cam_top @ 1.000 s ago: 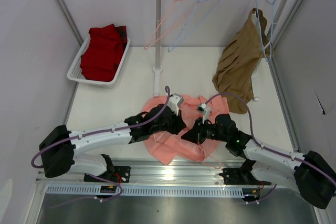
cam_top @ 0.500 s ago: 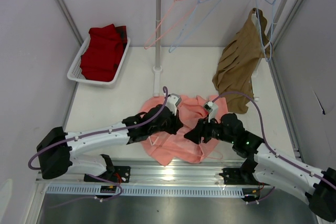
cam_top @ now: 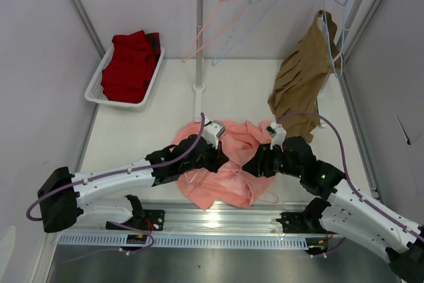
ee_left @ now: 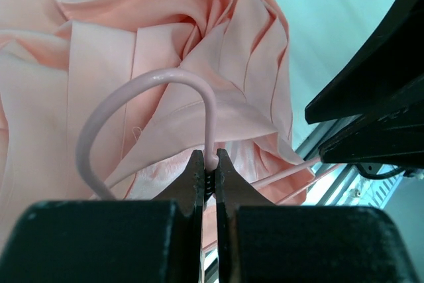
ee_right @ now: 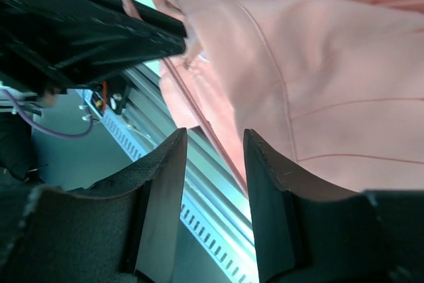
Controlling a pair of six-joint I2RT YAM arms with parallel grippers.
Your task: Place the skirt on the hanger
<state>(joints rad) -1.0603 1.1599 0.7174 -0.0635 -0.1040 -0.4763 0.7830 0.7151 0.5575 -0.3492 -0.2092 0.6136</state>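
The salmon-pink skirt [cam_top: 228,164] lies crumpled on the table between my two grippers. It also fills the left wrist view [ee_left: 132,44] and the right wrist view [ee_right: 318,64]. My left gripper [cam_top: 223,161] is shut on the neck of the pink wire hanger just below its hook [ee_left: 149,84], over the skirt. The jaws [ee_left: 210,160] pinch the wire. Part of the hanger's wire [cam_top: 270,197] sticks out under the skirt's near edge. My right gripper [cam_top: 256,165] is open and empty [ee_right: 215,140], just beside the skirt, with a hanger wire [ee_right: 199,114] running past its fingertips.
A white basket [cam_top: 99,87] with dark red cloth [cam_top: 132,64] stands at the back left. A clothes rack [cam_top: 199,31] at the back holds a brown garment [cam_top: 301,77], light-blue hangers [cam_top: 245,24] and another pink hanger [cam_top: 212,28]. A metal rail [cam_top: 218,217] runs along the near edge.
My right arm has risen and drawn its gripper slightly right. My left arm has barely moved, still holding the hanger. The skirt has bunched up between the grippers.
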